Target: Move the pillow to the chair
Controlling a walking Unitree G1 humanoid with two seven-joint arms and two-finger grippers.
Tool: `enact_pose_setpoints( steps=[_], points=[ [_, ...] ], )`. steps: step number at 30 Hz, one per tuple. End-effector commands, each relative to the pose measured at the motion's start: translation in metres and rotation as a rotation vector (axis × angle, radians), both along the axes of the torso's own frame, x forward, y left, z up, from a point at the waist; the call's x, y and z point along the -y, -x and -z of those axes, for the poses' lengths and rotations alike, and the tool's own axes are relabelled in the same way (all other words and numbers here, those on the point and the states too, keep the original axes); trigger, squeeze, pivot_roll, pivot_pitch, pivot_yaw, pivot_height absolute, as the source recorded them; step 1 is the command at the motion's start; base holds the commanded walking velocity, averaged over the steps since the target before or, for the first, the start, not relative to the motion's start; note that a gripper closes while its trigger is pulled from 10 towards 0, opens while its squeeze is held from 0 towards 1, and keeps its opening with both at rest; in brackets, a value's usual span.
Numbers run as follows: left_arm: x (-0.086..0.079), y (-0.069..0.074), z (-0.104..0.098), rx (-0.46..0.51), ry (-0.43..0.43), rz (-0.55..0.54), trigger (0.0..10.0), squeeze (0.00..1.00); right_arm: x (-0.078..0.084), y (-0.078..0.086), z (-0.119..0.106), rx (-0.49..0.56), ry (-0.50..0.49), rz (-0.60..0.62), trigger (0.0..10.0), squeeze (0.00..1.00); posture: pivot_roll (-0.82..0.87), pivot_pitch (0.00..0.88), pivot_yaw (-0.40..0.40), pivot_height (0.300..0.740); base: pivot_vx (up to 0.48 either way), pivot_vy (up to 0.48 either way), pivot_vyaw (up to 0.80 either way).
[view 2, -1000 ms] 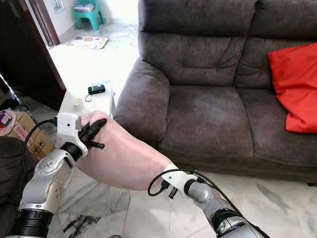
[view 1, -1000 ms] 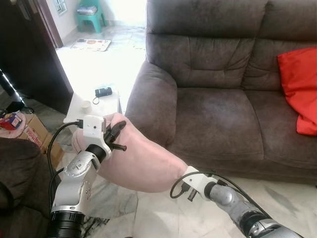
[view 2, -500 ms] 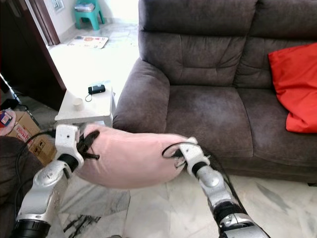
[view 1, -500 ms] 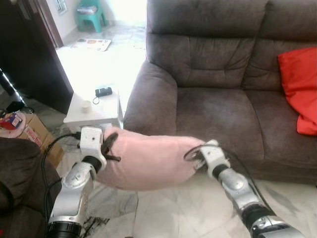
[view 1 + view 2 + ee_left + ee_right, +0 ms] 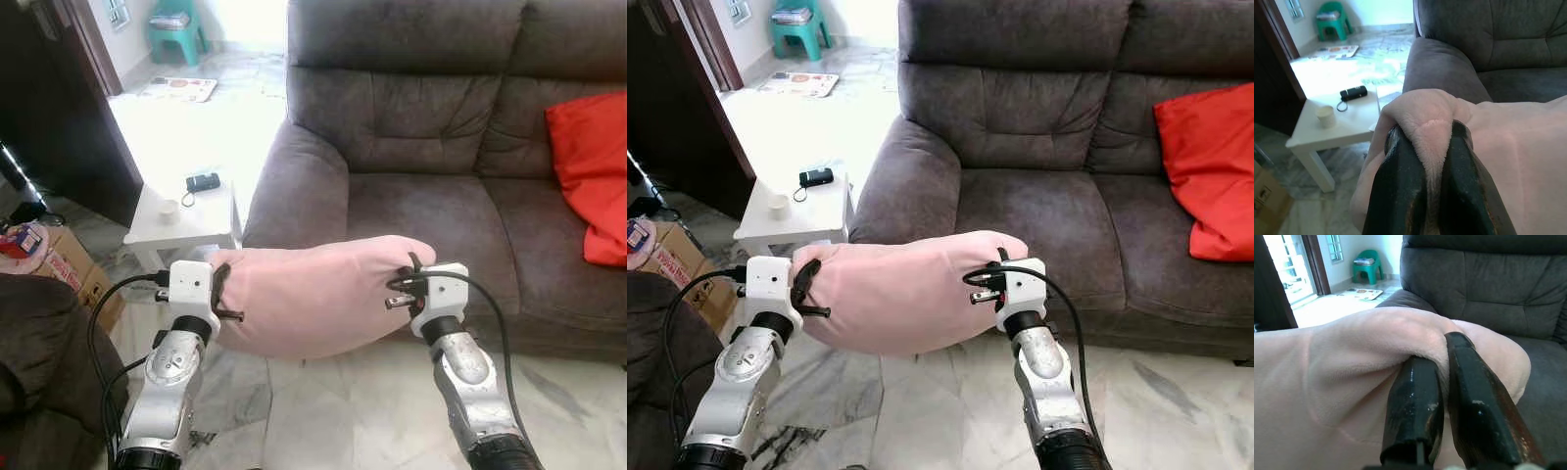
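pink pillow (image 5: 313, 299) now raised level, right end lifted | slung between left gripper (image 5: 221, 297) and right gripper (image 5: 404, 286), fingers pinched on end folds | soft, light, sags; grip corners | sofa (image 5: 441, 127) behind

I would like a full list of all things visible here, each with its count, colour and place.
pillow: 1, pink, held in the air between both grippers, before the sofa
sofa: 1, dark brown, behind the pillow
cushion: 1, red, on the sofa's right part
side table: 1, white, left of the sofa arm
cup: 1, pale, on the side table
small device: 1, black, on the side table
stool: 1, green, far back left
cardboard box: 1, brown, floor at left
left gripper: 1, black, shut on the pillow's left end
right gripper: 1, black, shut on the pillow's right end
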State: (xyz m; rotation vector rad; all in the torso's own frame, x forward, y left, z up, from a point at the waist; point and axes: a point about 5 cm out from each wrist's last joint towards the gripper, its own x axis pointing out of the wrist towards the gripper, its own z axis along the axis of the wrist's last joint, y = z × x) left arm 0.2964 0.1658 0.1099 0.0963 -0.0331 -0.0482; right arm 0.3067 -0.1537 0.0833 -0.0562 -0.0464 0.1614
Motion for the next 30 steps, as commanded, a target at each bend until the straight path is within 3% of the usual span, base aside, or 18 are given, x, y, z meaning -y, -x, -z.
enact_pose_setpoints(
  steps=[1, 18, 30],
  points=[
    [0.002, -0.006, -0.015, 0.079, -0.009, 0.002, 10.0, 0.00, 0.001, -0.006, -0.024, 0.093, -0.032, 0.025, 10.0, 0.00, 0.06, 0.000, 0.000, 0.740, 0.000, 0.000, 0.00],
    [0.008, -0.009, -0.017, 0.097, -0.009, 0.015, 10.0, 0.00, -0.002, -0.010, -0.031, 0.087, -0.033, 0.038, 10.0, 0.00, 0.06, 0.000, -0.001, 0.740, 0.000, 0.000, -0.77],
    [0.007, -0.009, -0.018, 0.104, -0.023, 0.011, 10.0, 0.00, -0.009, -0.016, -0.039, 0.094, -0.035, 0.014, 10.0, 0.00, 0.06, 0.013, -0.009, 0.740, 0.000, -0.079, 0.00]
  ],
)
